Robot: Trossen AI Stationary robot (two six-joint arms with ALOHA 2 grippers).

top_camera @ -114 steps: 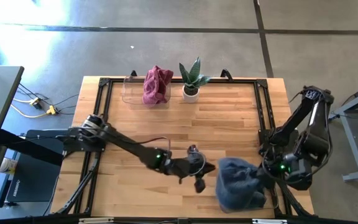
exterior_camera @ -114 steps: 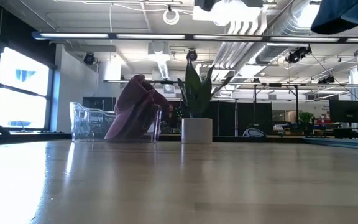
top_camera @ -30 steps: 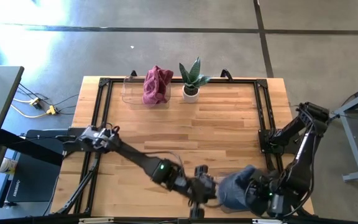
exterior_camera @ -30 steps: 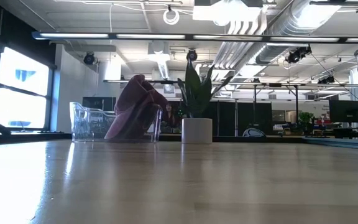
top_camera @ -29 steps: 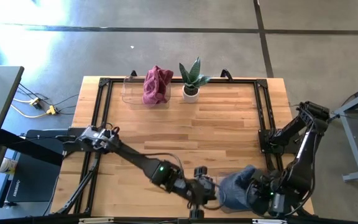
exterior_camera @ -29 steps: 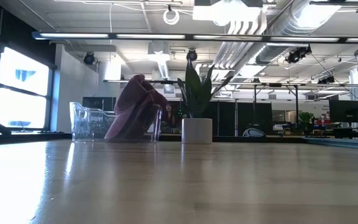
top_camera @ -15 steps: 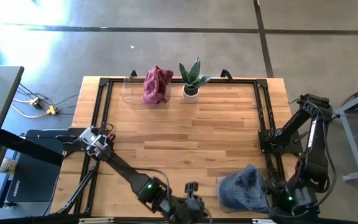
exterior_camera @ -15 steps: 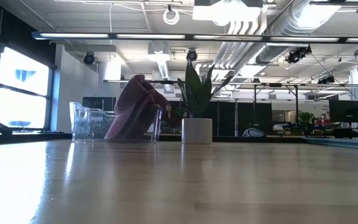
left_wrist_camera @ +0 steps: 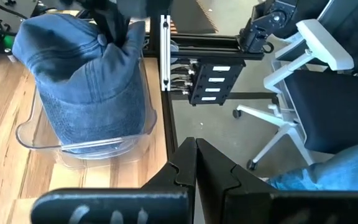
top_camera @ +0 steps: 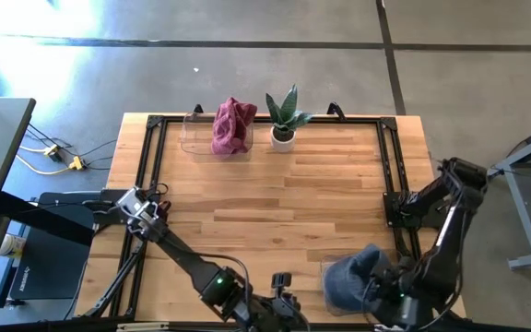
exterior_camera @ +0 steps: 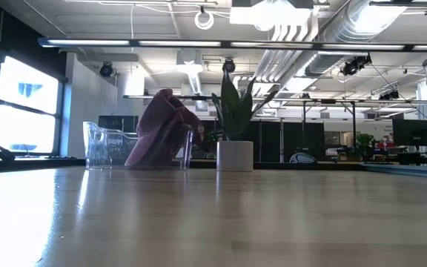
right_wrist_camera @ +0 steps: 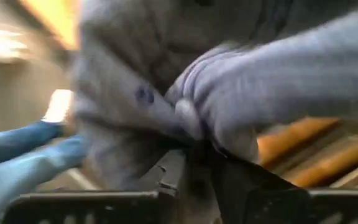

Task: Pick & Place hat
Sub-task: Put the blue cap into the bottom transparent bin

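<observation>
A blue hat [top_camera: 350, 277] sits crown up in a clear bin [left_wrist_camera: 82, 140] near the table's near right corner. My right gripper [left_wrist_camera: 112, 26] comes down on the hat's top and is closing on the cloth there; in the high view it [top_camera: 379, 277] stands at the hat's right side. My left gripper [left_wrist_camera: 196, 163] is shut on nothing and hangs to the left of the bin at the near edge [top_camera: 289, 312]. Neither gripper shows in the low view. My right gripper is closing on a bunched-up fold of the blue hat's crown [right_wrist_camera: 194, 118] between its two fingers. The fingers [left_wrist_camera: 107, 22] come from above, pointing steeply down. The cloth is gathered into a peak at the fingers, and the hat's lower part rests inside the clear bin.
A maroon hat [top_camera: 233, 126] lies in a second clear bin [exterior_camera: 102, 144] at the far edge, beside a potted plant [top_camera: 284, 115]. A black frame [top_camera: 390, 184] runs along the table's sides. An office chair [left_wrist_camera: 316, 81] stands beyond the table's near edge.
My left gripper, still shut, has drawn away from the blue hat toward the table's near edge. My right arm has swung out to the right and come back over the hat. The hat has come down into its bin.
</observation>
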